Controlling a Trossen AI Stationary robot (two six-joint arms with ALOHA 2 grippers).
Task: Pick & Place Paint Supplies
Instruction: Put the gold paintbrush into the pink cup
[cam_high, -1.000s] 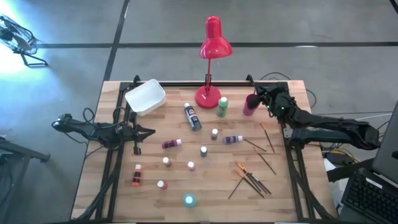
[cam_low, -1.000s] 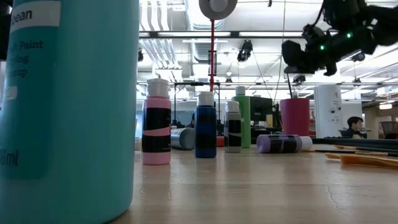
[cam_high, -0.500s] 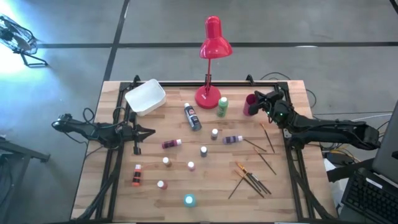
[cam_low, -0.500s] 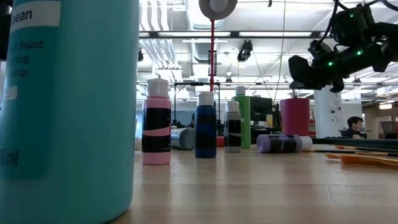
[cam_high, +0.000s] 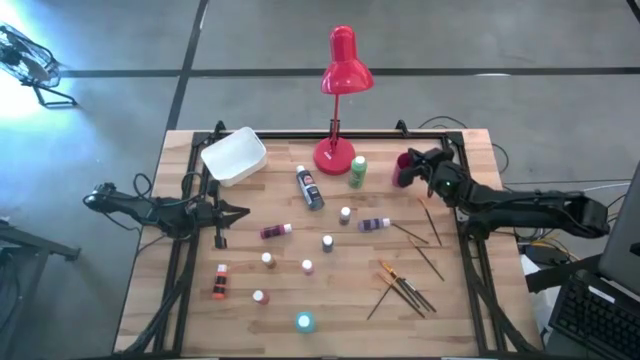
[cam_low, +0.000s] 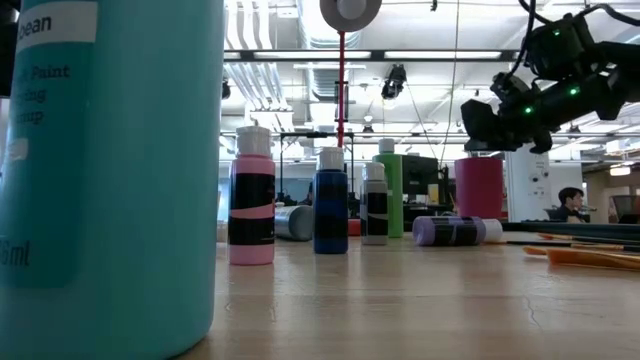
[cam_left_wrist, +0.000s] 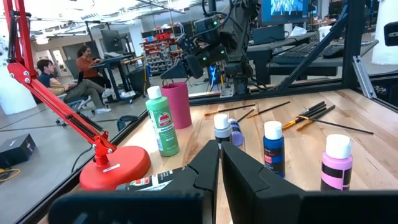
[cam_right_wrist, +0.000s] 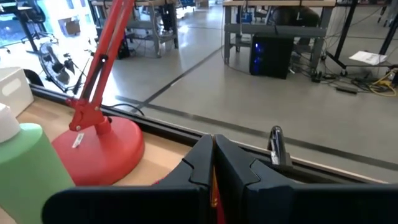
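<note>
Both pairs of jaws are pressed together, the right pair on a thin paintbrush. From above, the right gripper (cam_high: 418, 163) reaches in low from the right edge, arm stretched long and flat, its tip just beside the magenta cup (cam_high: 403, 167) near the back right of the wooden table (cam_high: 470, 300); the left gripper (cam_high: 240, 211) waits at the left side. Thin wooden-handled paintbrushes (cam_high: 405, 290) lie flat at front right, handles running diagonally; a purple paint bottle (cam_high: 374, 224) lies on its side, long axis left-right. At table height, the right gripper hangs above the upright magenta cup (cam_low: 479, 187), beside the standing green bottle (cam_low: 389, 194), blue bottle (cam_low: 331, 201) and pink bottle (cam_low: 252, 196). From the left wrist, closed fingers (cam_left_wrist: 208, 168) point across at the small white-capped bottle (cam_left_wrist: 161, 121). From the right wrist, shut fingers (cam_right_wrist: 208, 165) face the red desk lamp (cam_right_wrist: 97, 124).
</note>
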